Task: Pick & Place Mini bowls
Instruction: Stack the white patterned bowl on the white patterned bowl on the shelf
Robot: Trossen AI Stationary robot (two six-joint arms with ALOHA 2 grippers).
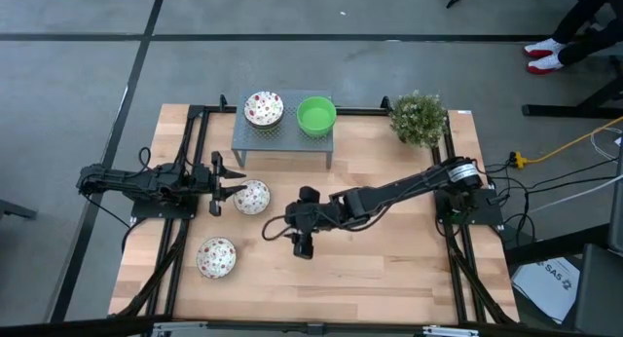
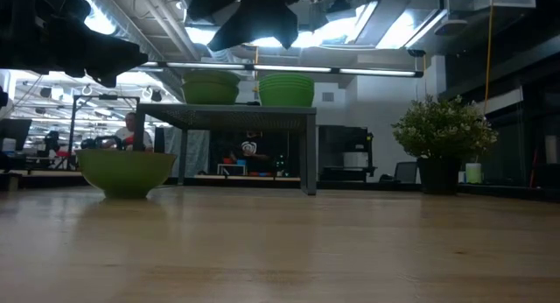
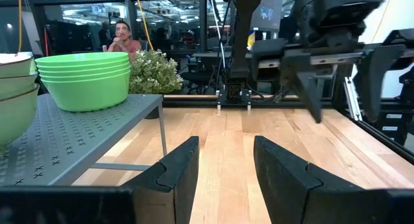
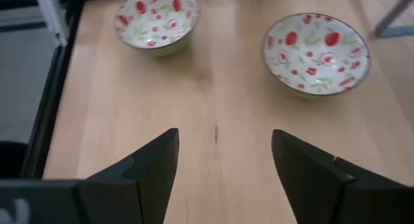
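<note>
Two white speckled mini bowls stand on their bases on the table, one (image 1: 251, 197) at the left-centre and one (image 1: 216, 257) nearer the front; both bowls show in the right wrist view (image 4: 317, 52) (image 4: 157, 20). A stack of speckled bowls (image 1: 264, 108) and a stack of green bowls (image 1: 315, 115) stand on the grey shelf (image 1: 282, 142). My left gripper (image 1: 226, 182) is open and empty, just left of the first bowl. My right gripper (image 1: 302, 243) is open and empty, to the right of both table bowls.
A small bushy plant (image 1: 419, 118) stands at the far right corner. The shelf (image 3: 77, 140) stands close on the far side of my left gripper. Black frame rails run along the table's left and right sides. Bare wood lies at the front and right.
</note>
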